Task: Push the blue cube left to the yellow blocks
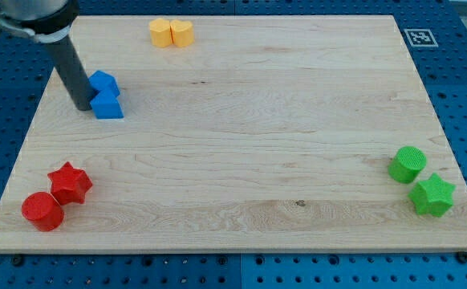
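Observation:
Two blue blocks sit touching near the view's upper left: a blue triangular block in front and the blue cube just behind it. My tip rests on the board right against the blue triangular block's left side. Two yellow blocks sit side by side at the view's top edge: a yellow hexagon-like block and a yellow heart-like block. They lie up and to the right of the blue blocks, well apart from them.
A red star and a red cylinder sit at the view's lower left. A green cylinder and a green star sit at the lower right. The wooden board lies on a blue pegboard.

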### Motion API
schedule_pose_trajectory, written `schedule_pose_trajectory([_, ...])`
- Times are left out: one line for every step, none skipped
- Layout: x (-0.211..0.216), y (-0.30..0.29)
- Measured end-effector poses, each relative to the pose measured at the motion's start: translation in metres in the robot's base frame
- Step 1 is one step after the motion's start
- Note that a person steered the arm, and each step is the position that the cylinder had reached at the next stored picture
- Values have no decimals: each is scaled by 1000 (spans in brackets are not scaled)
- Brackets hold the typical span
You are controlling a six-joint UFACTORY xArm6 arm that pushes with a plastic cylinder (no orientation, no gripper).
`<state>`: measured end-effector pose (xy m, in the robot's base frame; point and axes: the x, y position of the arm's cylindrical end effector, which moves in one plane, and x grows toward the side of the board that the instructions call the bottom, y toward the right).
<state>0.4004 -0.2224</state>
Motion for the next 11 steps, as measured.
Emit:
schedule_pose_trajectory([-18,0])
schedule_pose_trajectory([-37,9])
schedule_pose_trajectory([-55,26])
schedule_pose_trajectory([-59,47])
schedule_pose_trajectory([-48,82])
schedule_pose_trajectory([-46,119])
schedule_pose_trajectory([-65,123])
schedule_pose_trajectory([-71,113])
schedule_pose_trajectory([-71,97])
schedule_pose_trajectory([-71,96])
schedule_pose_trajectory([-74,95])
